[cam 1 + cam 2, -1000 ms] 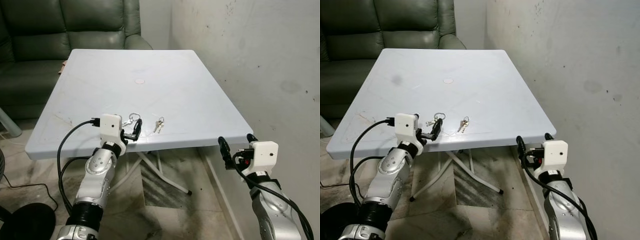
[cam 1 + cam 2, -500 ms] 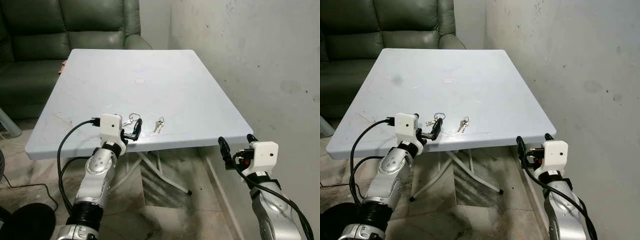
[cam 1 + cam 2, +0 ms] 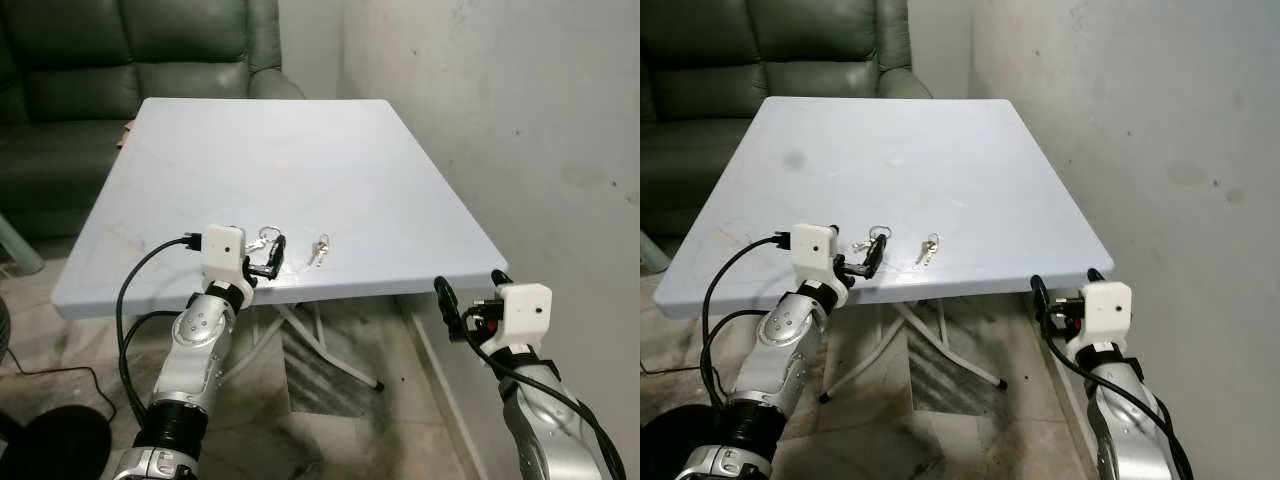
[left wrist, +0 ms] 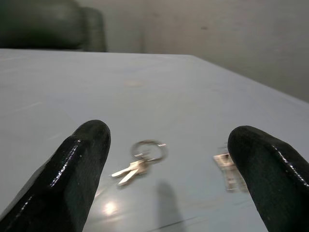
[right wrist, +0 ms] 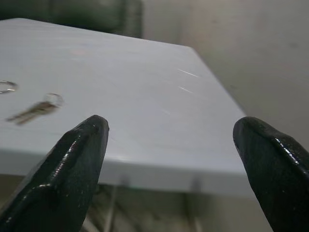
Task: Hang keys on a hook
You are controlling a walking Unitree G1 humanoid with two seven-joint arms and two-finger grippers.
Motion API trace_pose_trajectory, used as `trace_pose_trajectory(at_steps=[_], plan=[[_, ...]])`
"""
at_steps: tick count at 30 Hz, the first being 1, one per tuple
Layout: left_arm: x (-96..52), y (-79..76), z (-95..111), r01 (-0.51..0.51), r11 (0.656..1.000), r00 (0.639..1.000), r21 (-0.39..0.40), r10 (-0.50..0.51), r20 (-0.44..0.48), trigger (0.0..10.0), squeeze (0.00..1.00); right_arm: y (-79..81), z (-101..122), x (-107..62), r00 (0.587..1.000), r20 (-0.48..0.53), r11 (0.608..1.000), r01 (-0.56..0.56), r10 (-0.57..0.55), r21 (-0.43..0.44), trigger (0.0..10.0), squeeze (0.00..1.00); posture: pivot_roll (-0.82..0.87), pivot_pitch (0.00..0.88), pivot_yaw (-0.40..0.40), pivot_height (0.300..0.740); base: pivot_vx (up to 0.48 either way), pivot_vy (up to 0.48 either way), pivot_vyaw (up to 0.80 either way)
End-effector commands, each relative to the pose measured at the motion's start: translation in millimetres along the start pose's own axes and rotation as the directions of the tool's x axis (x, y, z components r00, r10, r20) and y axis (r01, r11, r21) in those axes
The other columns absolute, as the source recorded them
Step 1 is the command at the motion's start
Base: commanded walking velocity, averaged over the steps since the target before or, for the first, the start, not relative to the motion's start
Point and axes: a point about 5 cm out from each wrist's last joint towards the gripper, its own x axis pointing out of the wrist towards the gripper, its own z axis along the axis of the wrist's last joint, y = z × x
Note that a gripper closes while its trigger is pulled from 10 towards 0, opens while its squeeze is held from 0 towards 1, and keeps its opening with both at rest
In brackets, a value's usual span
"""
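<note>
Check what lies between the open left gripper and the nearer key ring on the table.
Only bare table. In the left wrist view, the key ring lies just ahead of the left gripper, untouched.

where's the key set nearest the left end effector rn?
Key set lies on the white table near its front edge, just ahead of the left end effector.

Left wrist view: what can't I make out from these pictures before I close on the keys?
- Second key bunch: blurred in the left wrist view, partly behind the left tool's finger.
- Nearer key bunch: partly hidden by the left tool in the eye views; key count too small.
</note>
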Motion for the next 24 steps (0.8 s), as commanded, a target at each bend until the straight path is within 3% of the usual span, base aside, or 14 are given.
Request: trace_pose_trajectory(at_steps=[1,12,14,24], plan=[[0.0,1.5,-0.6,-0.003,1.0,1.0,0.004,0.003,-0.005,10.0,0.0,0.3,2.3,0.0,1.0,0.007,1.0,-0.004,0.004,-0.004,10.0,0.0,-0.04,0.0,-0.036,0.74,0.0,0.0,0.8],[-0.1,1.6,-1.5,-0.001,1.0,1.0,0.005,0.002,-0.01,10.0,0.0,1.3,1.6,-0.8,1.0,0.008,1.0,-0.008,0.008,0.003,10.0,0.0,-0.04,0.0,-0.037,0.74,0.0,0.0,0.8],[-0.5,1.6,-1.5,0.0,1.0,1.0,0.007,0.0,-0.007,10.0,0.0,-0.2,0.6,-0.8,1.0,-0.001,0.999,0.014,-0.014,0.04,10.0,0.0,-0.04,0.0,-0.037,0.74,0.0,0.0,0.0],[-1.1,-0.7,0.0,0.01,1.0,1.0,-0.01,-0.01,0.003,10.0,0.0,-0.7,-1.2,-1.6,1.0,-0.016,0.999,0.019,-0.019,0.027,10.0,0.0,-0.04,0.0,-0.038,0.74,0.0,0.0,0.0]])
